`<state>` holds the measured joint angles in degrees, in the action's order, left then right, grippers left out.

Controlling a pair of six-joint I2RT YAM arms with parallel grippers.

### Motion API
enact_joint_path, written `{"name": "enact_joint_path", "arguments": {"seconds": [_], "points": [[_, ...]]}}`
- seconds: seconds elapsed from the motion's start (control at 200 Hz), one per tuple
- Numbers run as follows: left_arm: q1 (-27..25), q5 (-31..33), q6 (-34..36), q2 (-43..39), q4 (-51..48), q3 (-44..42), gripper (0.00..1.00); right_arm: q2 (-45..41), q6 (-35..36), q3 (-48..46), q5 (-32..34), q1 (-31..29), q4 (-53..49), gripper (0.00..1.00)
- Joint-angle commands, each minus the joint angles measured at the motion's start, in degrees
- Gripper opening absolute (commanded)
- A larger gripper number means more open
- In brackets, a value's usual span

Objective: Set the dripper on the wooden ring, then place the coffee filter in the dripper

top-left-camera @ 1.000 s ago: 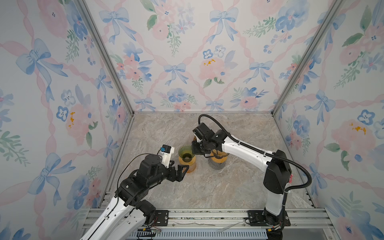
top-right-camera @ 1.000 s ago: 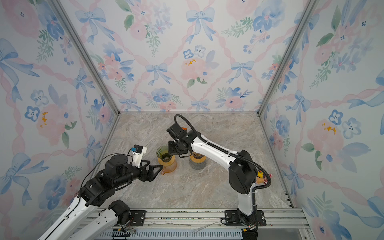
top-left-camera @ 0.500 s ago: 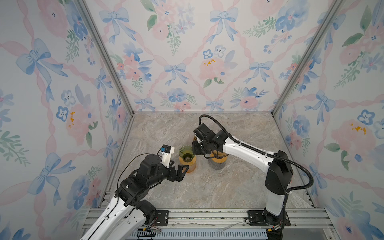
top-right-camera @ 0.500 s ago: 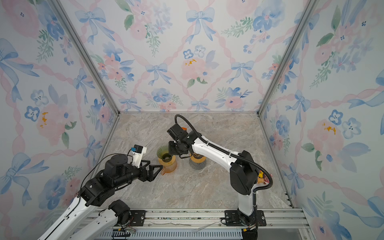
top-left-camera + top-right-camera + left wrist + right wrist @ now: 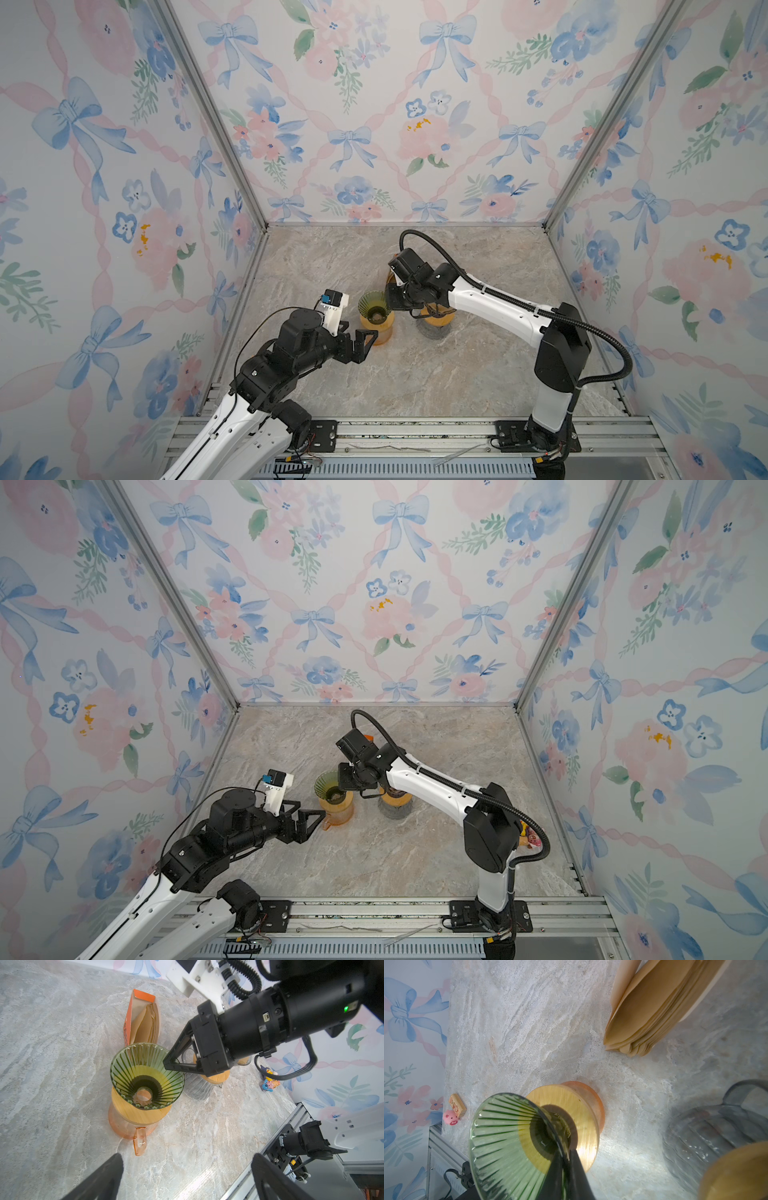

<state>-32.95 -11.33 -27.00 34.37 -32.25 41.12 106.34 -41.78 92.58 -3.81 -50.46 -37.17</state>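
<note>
Little has moved since the earlier frame: my right arm's elbow has lifted slightly, its wrist stays at the dripper, and the left arm hasn't moved.

My right gripper (image 5: 167, 1064) is closed, pinching the rim of the green ribbed glass cone dripper (image 5: 145, 1076), which sits on a round wooden collar (image 5: 137, 1113) atop the orange translucent carafe with a handle (image 5: 126, 1130). My left gripper (image 5: 187, 1157) is spread wide and holds nothing, hovering near that handle.

The brown paper coffee filters (image 5: 145, 1024) are stacked in an open orange cardboard box (image 5: 127, 1028) lying on the grey marble tabletop (image 5: 52, 1043), just behind the dripper. The dripper is empty.

Step, as I judge it: I'm steadying or nudging the dripper, and no filter has been picked yet. Next I'd have to let go of the rim, reach back to the box and pinch a single sheet. That's tricky, as the sheets lie tight together.

In the way: the dripper stands between my left gripper and the box, the clear ribbed glass jug with a wooden lid (image 5: 197, 1088) stands to the right of the dripper, and the right arm hangs over both. A pink pig toy (image 5: 450, 1118), a small wooden block (image 5: 457, 1105) and colourful little figures (image 5: 269, 1080) lie well off at the edges and are no bother.
</note>
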Motion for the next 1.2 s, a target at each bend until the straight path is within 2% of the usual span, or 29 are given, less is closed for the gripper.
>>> {"name": "enact_joint_path", "arguments": {"seconds": [0.0,0.515,1.195], "points": [[0.4,0.0,0.2,0.3,0.5,-0.3,0.98,-1.8,-0.4,-1.1,0.0,-0.7,1.4,0.11],[0.5,-0.2,0.2,0.3,0.5,-0.4,0.98,-4.0,-1.0,-4.8,0.3,-0.7,4.7,0.1],[0.4,-0.3,0.1,0.3,0.5,-0.3,0.98,-3.8,-0.6,-4.2,0.6,-0.9,4.4,0.12]]}}
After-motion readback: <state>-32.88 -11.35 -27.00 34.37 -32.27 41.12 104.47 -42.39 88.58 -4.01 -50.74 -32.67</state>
